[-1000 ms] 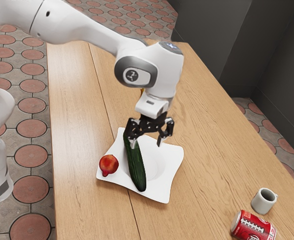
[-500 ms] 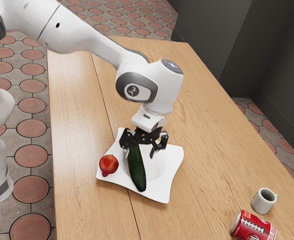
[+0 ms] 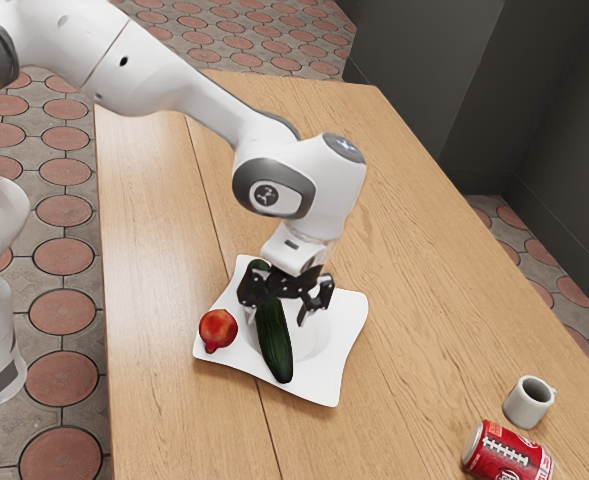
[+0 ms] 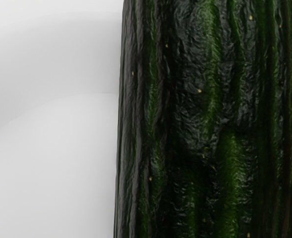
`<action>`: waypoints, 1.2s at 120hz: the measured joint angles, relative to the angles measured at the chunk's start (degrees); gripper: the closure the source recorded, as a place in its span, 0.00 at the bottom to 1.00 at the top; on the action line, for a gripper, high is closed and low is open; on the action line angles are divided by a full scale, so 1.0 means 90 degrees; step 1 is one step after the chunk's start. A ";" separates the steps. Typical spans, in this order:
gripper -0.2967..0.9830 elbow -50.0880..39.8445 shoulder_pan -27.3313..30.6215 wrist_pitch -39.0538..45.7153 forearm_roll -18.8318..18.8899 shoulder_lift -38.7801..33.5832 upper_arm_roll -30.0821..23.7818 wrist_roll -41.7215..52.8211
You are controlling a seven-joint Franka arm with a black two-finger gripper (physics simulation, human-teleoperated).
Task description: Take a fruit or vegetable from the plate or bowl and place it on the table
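The black jaws stand open over the long, dark-green cucumber (image 3: 275,345) on the wavy-edged white plate (image 3: 324,378), its length crosswise to their spread, off-centre between them; closing should pinch its width.

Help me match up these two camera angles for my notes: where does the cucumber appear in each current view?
Exterior view: just left of centre, in the lower half; the cucumber lies on the plate, one end beneath the gripper.
Wrist view: a big dark-green close-up, with the plate's white surface alongside.
Shared landmark: the white plate, beneath the cucumber in both.
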 joint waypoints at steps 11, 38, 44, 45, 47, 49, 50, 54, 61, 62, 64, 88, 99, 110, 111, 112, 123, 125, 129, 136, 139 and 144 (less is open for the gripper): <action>0.31 -0.0006 0.0000 0.0035 0.0001 0.0000 0.0000 0.0014; 0.61 -0.0070 -0.0010 0.0080 0.0006 -0.0005 0.0000 0.0003; 0.65 -0.0005 -0.0009 0.0071 0.0005 -0.0045 -0.0014 -0.0006; 0.66 0.0041 -0.0008 0.0063 0.0005 -0.0052 -0.0022 -0.0008; 0.68 0.0224 -0.0003 0.0025 0.0007 -0.0059 -0.0049 -0.0013; 0.68 0.0454 -0.0015 -0.0027 0.0010 -0.0062 -0.0083 -0.0019; 0.68 0.0587 -0.0027 -0.0060 0.0011 -0.0061 -0.0099 -0.0023; 0.68 0.1167 -0.0092 -0.0223 0.0018 -0.0048 -0.0146 -0.0036; 0.69 0.1933 -0.0204 -0.0519 0.0020 0.0033 -0.0185 -0.0058; 0.69 0.1992 -0.0215 -0.0555 0.0020 0.0044 -0.0188 -0.0061; 0.69 0.2135 -0.0232 -0.0625 0.0020 0.0101 -0.0192 -0.0067; 0.69 0.7483 0.0265 -0.2029 -0.0089 0.3984 -0.0205 -0.0095; 0.69 0.7837 0.0877 -0.2329 -0.0223 0.4335 -0.0276 -0.0101; 0.66 0.7879 0.1050 -0.2486 -0.0301 0.4440 -0.0316 -0.0101; 0.64 0.7876 0.1056 -0.2498 -0.0306 0.4444 -0.0318 -0.0099; 0.62 0.7872 0.1060 -0.2509 -0.0311 0.4447 -0.0320 -0.0097; 0.44 0.7856 0.1074 -0.2618 -0.0351 0.4463 -0.0336 -0.0069; 0.42 0.7853 0.1073 -0.2634 -0.0356 0.4464 -0.0337 -0.0064; 0.38 0.7848 0.1073 -0.2665 -0.0362 0.4460 -0.0339 -0.0054; 0.33 0.7845 0.1069 -0.2708 -0.0369 0.4451 -0.0341 -0.0038; 0.31 0.7845 0.1067 -0.2723 -0.0372 0.4449 -0.0341 -0.0032; 0.29 0.7844 0.1065 -0.2749 -0.0375 0.4440 -0.0344 -0.0017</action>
